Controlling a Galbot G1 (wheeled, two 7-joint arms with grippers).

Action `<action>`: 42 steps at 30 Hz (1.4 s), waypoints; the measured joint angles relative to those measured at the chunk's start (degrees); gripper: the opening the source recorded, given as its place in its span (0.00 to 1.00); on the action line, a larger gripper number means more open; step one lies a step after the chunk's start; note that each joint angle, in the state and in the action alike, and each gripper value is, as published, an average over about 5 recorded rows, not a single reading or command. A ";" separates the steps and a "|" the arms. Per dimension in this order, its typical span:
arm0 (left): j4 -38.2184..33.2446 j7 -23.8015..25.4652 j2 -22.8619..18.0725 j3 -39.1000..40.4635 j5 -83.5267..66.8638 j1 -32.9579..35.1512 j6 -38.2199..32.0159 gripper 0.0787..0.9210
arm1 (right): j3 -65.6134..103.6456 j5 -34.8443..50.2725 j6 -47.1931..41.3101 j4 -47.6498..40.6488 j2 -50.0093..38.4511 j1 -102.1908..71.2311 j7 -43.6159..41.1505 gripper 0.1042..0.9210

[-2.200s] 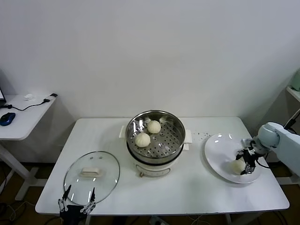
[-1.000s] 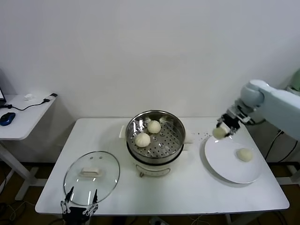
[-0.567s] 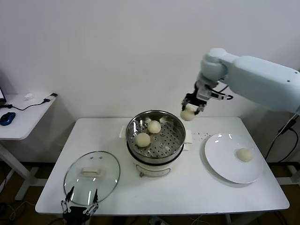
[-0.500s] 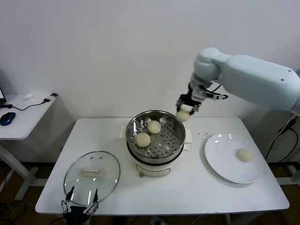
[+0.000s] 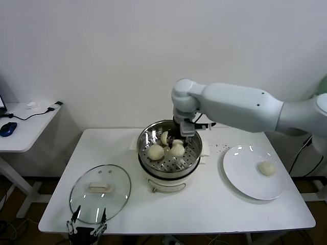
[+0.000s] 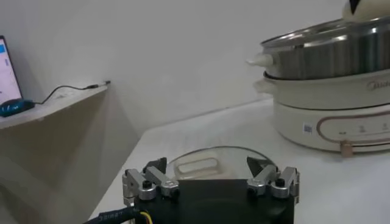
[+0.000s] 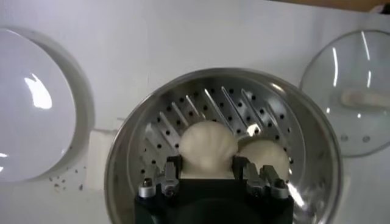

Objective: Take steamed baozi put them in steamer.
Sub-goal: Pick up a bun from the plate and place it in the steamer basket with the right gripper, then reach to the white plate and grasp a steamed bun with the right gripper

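The steamer (image 5: 148,166) stands mid-table on its white base. My right gripper (image 5: 178,143) reaches down inside it, shut on a cream-white baozi (image 5: 177,150) held low over the perforated floor. Two more baozi lie in the basket, one at the front left (image 5: 155,152) and one behind (image 5: 164,137). In the right wrist view the fingers (image 7: 173,168) clamp the held baozi (image 7: 207,146), with another baozi (image 7: 265,156) close beside it. A fourth baozi (image 5: 265,168) lies on the white plate (image 5: 240,176). My left gripper (image 5: 85,228) is parked open at the table's front left edge.
The round glass lid (image 5: 100,192) lies flat at the front left, just beyond the left gripper (image 6: 210,182). The right arm spans from the right side across to the steamer. A side desk (image 5: 23,127) with a mouse stands at far left.
My right gripper lifted one baozi off the plate, carried it left across the table, and lowered it into the steamer. The left arm has barely moved.
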 measured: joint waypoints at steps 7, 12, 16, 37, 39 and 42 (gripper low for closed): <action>0.80 -0.02 0.00 0.09 -0.05 -0.32 -0.10 0.88 | -0.05 -1.47 0.64 -1.15 1.34 -3.02 0.11 0.57; 1.19 -0.03 0.00 -0.06 -0.05 -0.36 -0.14 0.88 | 0.33 -1.99 0.72 -2.03 2.09 -4.58 0.24 0.56; 1.34 -0.05 0.00 -0.14 -0.06 -0.37 -0.17 0.88 | 0.67 -2.31 0.78 -2.52 2.43 -5.28 0.47 0.58; 1.12 -0.15 0.29 -0.37 -0.26 -0.36 -0.37 0.88 | 0.86 3.39 -1.06 -3.26 -2.36 0.66 0.82 0.88; 1.03 -0.19 0.41 -0.36 -0.31 -0.30 -0.42 0.88 | -0.07 5.52 -2.91 -4.40 -3.66 2.38 1.59 0.88; 0.84 -0.23 0.58 -0.22 -0.36 -0.22 -0.51 0.88 | -2.44 9.99 -7.65 -6.18 -5.92 5.19 3.20 0.88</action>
